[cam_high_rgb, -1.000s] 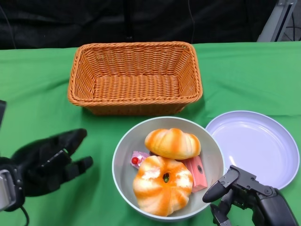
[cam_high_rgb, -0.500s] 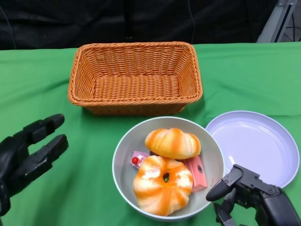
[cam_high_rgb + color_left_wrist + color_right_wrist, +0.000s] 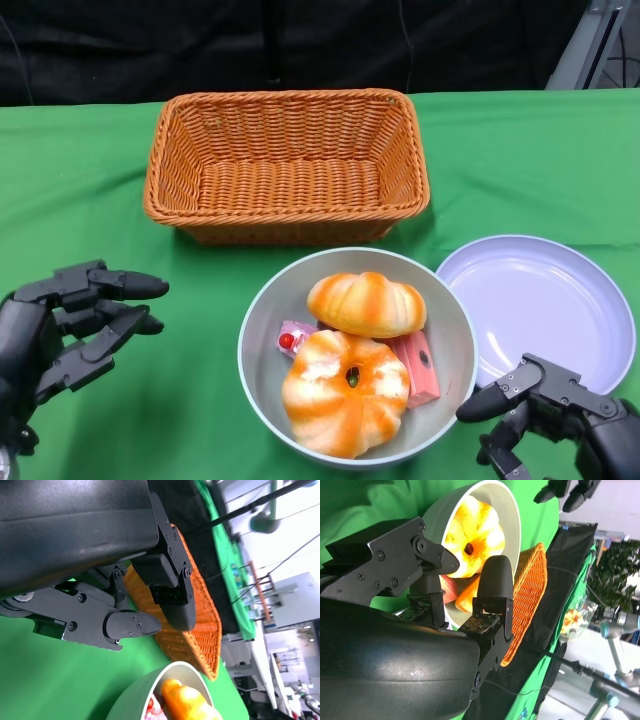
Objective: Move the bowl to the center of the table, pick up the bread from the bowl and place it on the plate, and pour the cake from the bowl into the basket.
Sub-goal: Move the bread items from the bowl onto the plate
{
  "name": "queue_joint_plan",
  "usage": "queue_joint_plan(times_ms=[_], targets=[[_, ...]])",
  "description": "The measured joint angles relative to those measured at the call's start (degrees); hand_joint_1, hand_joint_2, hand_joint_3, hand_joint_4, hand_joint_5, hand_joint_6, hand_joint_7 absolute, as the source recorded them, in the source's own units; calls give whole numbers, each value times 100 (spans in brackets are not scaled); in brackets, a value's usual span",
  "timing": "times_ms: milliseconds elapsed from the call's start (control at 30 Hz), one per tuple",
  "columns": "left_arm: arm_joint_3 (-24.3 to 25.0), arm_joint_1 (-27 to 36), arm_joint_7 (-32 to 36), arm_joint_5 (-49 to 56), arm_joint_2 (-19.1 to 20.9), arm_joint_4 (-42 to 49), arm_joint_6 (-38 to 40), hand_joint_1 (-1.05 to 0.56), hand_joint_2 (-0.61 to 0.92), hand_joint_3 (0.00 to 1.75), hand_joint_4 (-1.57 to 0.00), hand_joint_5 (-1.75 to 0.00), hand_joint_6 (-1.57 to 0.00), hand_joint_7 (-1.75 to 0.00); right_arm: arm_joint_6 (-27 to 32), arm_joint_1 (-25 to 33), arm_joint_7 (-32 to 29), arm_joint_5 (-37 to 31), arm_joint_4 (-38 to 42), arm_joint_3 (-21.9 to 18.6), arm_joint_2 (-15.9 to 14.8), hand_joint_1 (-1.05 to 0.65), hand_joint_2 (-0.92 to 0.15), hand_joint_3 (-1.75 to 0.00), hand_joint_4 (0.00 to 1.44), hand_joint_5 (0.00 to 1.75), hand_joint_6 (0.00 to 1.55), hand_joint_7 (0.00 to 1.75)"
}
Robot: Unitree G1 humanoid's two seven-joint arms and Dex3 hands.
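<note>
The grey-green bowl (image 3: 262, 310) sits on the green cloth just in front of the wicker basket (image 3: 287, 165). It holds two orange-glazed bread buns (image 3: 366, 303) (image 3: 343, 393) and pink wrapped cakes (image 3: 418, 364) between them. The white plate (image 3: 545, 305) lies empty to the bowl's right. My left hand (image 3: 70, 325) is open at the lower left, fingers pointing toward the bowl, well apart from it. My right hand (image 3: 560, 425) is open at the lower right, low beside the bowl's rim and not touching it. The right wrist view shows the bowl (image 3: 507, 510) beyond my fingers (image 3: 495, 587).
The basket (image 3: 192, 625) is empty and stands behind the bowl (image 3: 135, 700), as the left wrist view also shows. A black backdrop runs along the far table edge. Bare green cloth lies left of the bowl and around the plate.
My left hand has turned, fingers now pointing right toward the bowl. My right hand has moved slightly to the right. The bowl has not moved.
</note>
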Motion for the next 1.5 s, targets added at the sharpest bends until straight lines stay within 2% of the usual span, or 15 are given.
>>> queue_joint_plan(times_ms=[67,167,333,433,600,767,1033,1300,1500], targets=[[-1,-63,71,97,5,164,-182,-14,90,43,-75,-141,-84,-101,-42,-46,28,-258,-189,-53,-145,-13,-91,-12,63,101,63,60],[-10,-109,112,201,15,338,-344,-15,90,41,-76,-140,-83,-103,-72,-149,54,-611,-441,-100,-299,-24,-91,-3,64,84,64,44],[-29,-132,204,378,36,575,-612,-15,91,38,-78,-139,-83,-104,142,-582,237,-1242,-976,-124,-589,-42,-90,0,64,57,63,15],[-42,-151,260,393,37,636,-668,-15,91,38,-78,-140,-82,-105,346,-872,369,-1388,-1189,-129,-673,-46,-88,0,61,51,60,10],[-82,-228,317,425,37,753,-733,-16,91,37,-78,-141,-81,-106,773,-1476,469,-1760,-1205,-82,-691,-52,-88,0,56,45,55,4],[-137,-260,371,453,37,838,-742,-15,92,36,-78,-139,-81,-106,1128,-1906,459,-2168,-898,149,-642,-58,-91,-1,53,39,50,1],[-204,-277,392,453,35,896,-797,-16,92,35,-79,-138,-82,-107,1558,-2647,329,-2507,105,501,-390,-65,-92,-6,52,29,48,0],[-251,-273,392,451,34,881,-801,-15,92,38,-79,-138,-81,-106,1685,-3038,273,-2648,827,745,-365,-66,-92,-9,55,26,47,1],[-255,-262,390,395,35,870,-799,-14,91,38,-79,-138,-81,-107,1565,-3470,49,-2764,1668,952,-368,-67,-92,-8,65,27,49,1]])
